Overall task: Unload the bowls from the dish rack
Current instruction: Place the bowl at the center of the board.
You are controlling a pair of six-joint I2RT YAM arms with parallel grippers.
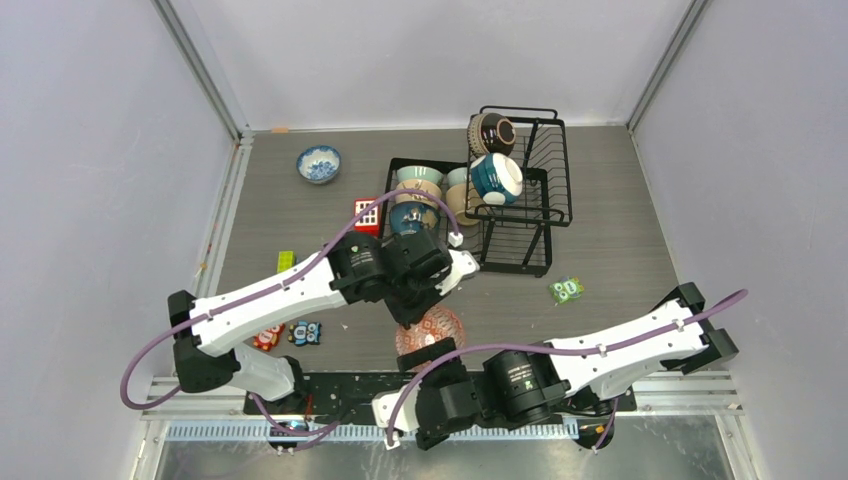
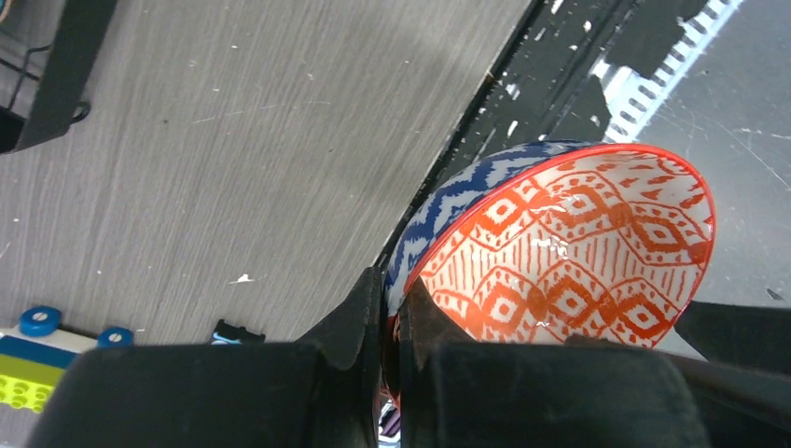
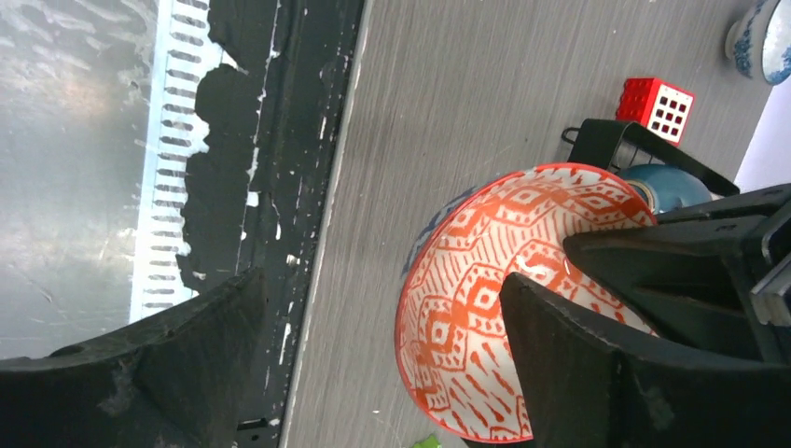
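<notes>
Left gripper (image 2: 392,303): I saw it pinched on the rim of the red patterned bowl (image 2: 569,252), tilted, by the bench's near edge at centre | right gripper (image 3: 378,280): fingers spread wide, holding nothing | dish rack (image 1: 520,245): toward the far edge, other bowls (image 1: 497,177) inside.

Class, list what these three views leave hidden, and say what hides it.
- Top view: the red bowl's far rim, covered by the left gripper.
- Left wrist view: the bowl's lower part, behind the fingers.
- Top view: how many bowls are in the rack, since they overlap.
</notes>
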